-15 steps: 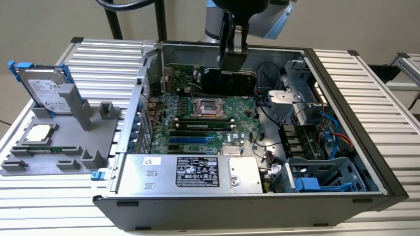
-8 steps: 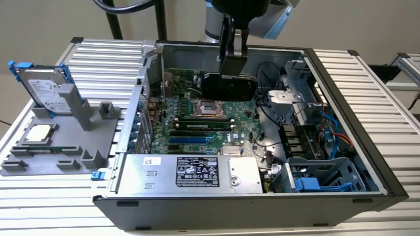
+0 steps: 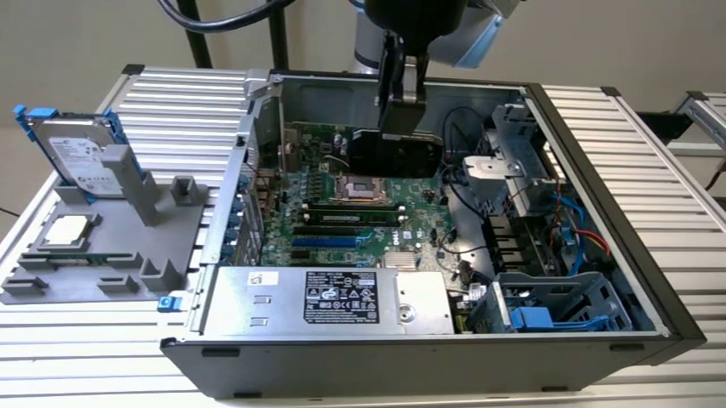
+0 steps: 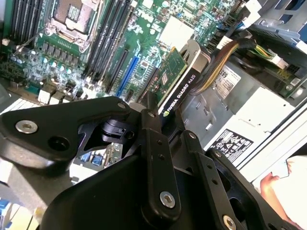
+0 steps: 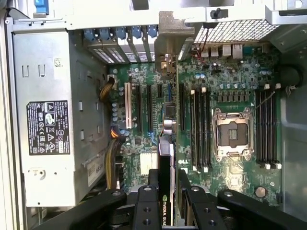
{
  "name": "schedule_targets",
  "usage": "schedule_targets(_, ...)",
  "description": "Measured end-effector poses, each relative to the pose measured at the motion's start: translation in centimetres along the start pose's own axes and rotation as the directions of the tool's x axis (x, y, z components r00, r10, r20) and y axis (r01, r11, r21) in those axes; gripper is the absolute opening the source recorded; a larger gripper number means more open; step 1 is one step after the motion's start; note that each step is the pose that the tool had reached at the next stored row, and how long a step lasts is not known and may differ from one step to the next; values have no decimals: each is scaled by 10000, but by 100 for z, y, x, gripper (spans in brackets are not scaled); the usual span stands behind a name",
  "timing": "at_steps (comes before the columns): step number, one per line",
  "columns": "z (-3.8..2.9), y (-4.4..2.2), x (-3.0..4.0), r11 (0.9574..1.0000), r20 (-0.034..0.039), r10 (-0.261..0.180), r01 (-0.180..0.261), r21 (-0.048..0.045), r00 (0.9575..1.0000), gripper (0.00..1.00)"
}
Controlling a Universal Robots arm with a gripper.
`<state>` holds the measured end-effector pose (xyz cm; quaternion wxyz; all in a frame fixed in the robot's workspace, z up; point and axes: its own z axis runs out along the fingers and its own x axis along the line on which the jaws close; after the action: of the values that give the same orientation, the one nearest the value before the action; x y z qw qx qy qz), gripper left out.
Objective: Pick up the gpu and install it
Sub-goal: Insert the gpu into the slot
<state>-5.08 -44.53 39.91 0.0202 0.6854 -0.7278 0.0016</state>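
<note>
My gripper (image 3: pixel 400 126) is shut on the gpu (image 3: pixel 393 154), a flat card with a black shroud that hangs upright inside the open computer case (image 3: pixel 590 161), over the motherboard (image 3: pixel 340 217) near the CPU socket (image 3: pixel 363 185). The second wrist view has the gpu (image 4: pixel 178 81) with its green board and black edge running out from between the fingers (image 4: pixel 152 125). Seen edge-on in the first wrist view, the gpu (image 5: pixel 166 155) hovers above the expansion slots (image 5: pixel 148 108), and its silver end bracket (image 5: pixel 173 29) is close to the case's rear slot openings.
A power supply (image 3: pixel 340 297) fills the case's near side, with cables (image 4: pixel 225 60) beside the card. Drive cages (image 3: pixel 556 306) sit at the exterior view's right. Outside, a grey holder (image 3: pixel 102 263) carries a hard drive (image 3: pixel 77 157) and a CPU chip (image 3: pixel 66 229). A person's hand (image 4: pixel 273 184) is nearby.
</note>
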Motion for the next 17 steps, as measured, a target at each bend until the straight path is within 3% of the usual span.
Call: schedule_targets(17, 57, -1, -2, 10000, -13, 1, -1, 1, 10000, 0)
